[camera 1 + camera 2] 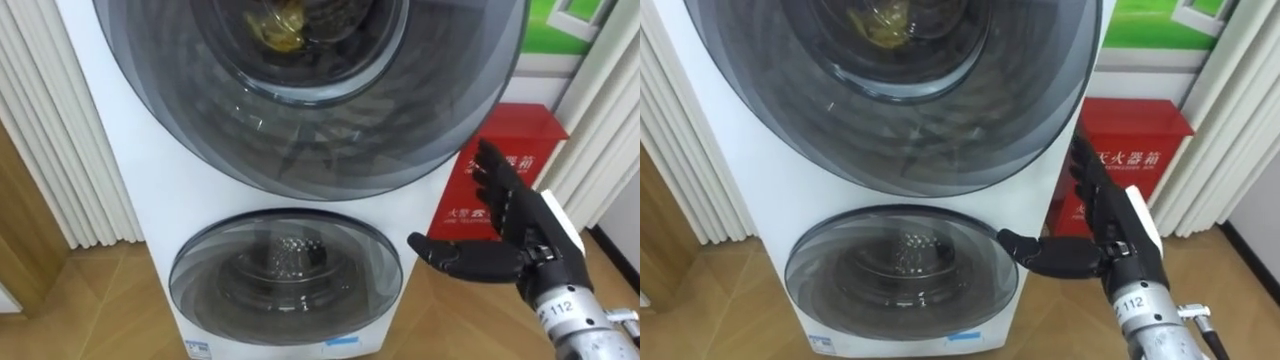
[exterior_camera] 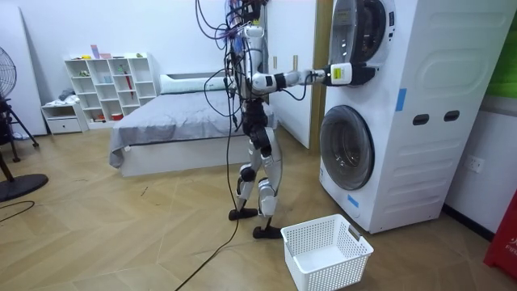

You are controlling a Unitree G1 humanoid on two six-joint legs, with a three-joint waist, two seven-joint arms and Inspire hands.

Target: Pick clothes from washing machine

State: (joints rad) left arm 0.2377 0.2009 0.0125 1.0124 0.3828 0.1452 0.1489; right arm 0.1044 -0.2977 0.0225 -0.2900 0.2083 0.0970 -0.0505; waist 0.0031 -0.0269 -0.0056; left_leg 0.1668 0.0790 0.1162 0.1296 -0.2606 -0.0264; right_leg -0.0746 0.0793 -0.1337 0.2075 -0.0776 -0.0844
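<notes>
Wood floor surrounds the stacked white washing machine [image 1: 120,170], whose upper door [image 1: 320,140] shows yellowish clothes [image 1: 280,25] inside. The right hand [image 1: 510,225], fingers straight and empty, hovers beside that door's lower right rim, below the clothes.

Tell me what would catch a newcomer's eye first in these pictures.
The robot's black right hand hovers, fingers open, beside the big round upper door of the white stacked washing machine. Behind that glass lies something yellow, and a white basket waits on the floor beside the robot.
</notes>
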